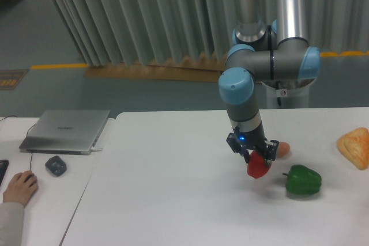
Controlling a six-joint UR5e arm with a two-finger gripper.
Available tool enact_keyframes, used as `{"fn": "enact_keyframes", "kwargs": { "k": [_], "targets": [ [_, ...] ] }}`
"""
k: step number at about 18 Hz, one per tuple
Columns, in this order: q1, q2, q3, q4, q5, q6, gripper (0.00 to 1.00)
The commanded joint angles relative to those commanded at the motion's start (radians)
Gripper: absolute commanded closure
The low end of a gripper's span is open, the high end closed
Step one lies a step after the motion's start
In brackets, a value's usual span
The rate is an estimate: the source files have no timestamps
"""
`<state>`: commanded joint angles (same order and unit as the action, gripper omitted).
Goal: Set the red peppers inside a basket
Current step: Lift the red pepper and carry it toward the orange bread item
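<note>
— gripper status?
— clamped on red pepper, fingers pinching its upper part, pepper hanging below them. blue light glowing on gripper body.
— pepper touching desk?
— looks lifted just clear of white surface, faint shadow underneath; hard to say for certain from this angle.
— neighbours on right half of desk?
— green bell pepper lying near, to the right of red one, apart from it, dark stem pointing left. small brownish-orange egg-shaped thing just behind gripper, partly hidden by a finger. orange-yellow lumpy item at far right edge, cut off by frame, well apart from the peppers.
— arm pose?
— silver column rising out of top of frame, light-blue joints, forearm angled down toward desk with wrist nearly vertical above the red pepper.
— left side?
— second desk butted against the first, thin seam between. closed grey laptop near its back edge, small dark object just in front of laptop. person's hand with pale sleeve resting at bottom left, dark thing at the very edge beside it, too cropped to identify.
— background?
— grey pleated curtain behind desks, yellow floor line along its foot, brown board lying on floor below curtain.
</note>
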<state>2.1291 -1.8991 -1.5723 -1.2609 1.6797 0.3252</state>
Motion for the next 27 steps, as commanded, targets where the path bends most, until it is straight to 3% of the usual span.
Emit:
{"fn": "enact_keyframes", "kwargs": {
  "k": [2,6,17,20,24,27],
  "targets": [
    [0.015,0.002,0.011,-0.012,0.000,0.003,0.75],
    [0.083,0.037,0.055,-0.054,-0.005,0.133,0.74],
    [0.270,0.043,0.084,-0.046,0.003,0.487,0.73],
    [0.304,0.041,0.095,-0.043,0.003,0.604,0.73],
    [0.342,0.034,0.095,-0.037,0.008,0.658,0.73],
    [0.359,0.018,0.098,-0.034,0.076,0.728,0.73]
  ]
}}
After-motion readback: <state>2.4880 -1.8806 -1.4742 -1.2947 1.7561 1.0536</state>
